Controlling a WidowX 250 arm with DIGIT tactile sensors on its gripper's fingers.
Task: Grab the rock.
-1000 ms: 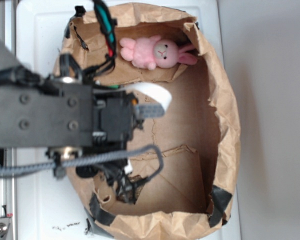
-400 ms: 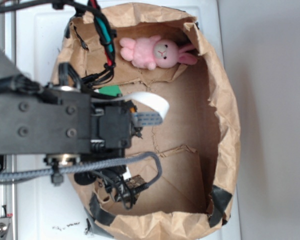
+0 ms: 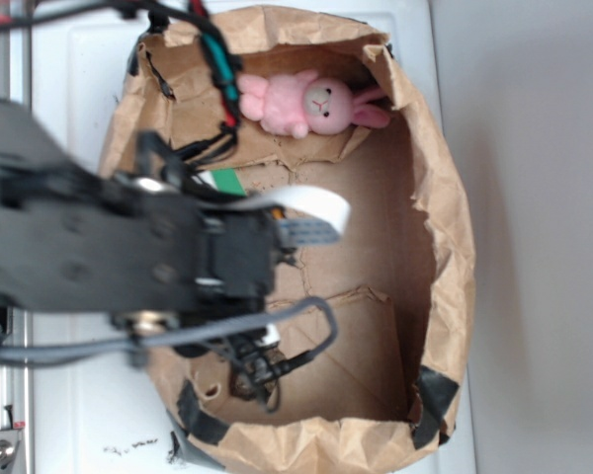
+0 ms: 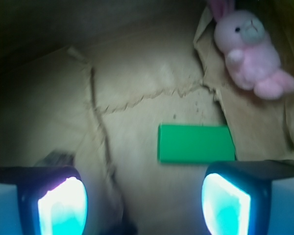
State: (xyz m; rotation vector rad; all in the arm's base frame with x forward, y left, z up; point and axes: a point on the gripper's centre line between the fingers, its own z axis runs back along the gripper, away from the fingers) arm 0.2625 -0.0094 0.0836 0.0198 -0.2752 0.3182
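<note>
Wrist view: fingers spread wide apart, nothing between them; gripper low over the brown paper bag floor. Rock at lower left of the frame, a blurred grey-brown lump just above the left-hand finger pad. Long axis and heading: cannot tell, too blurred and partly cut off. Green block lies flat at centre, long side left-right. Pink bunny upper right, ears toward the top edge. Exterior view: arm and cables cover the bag's left half; white worktop under the bag
</note>
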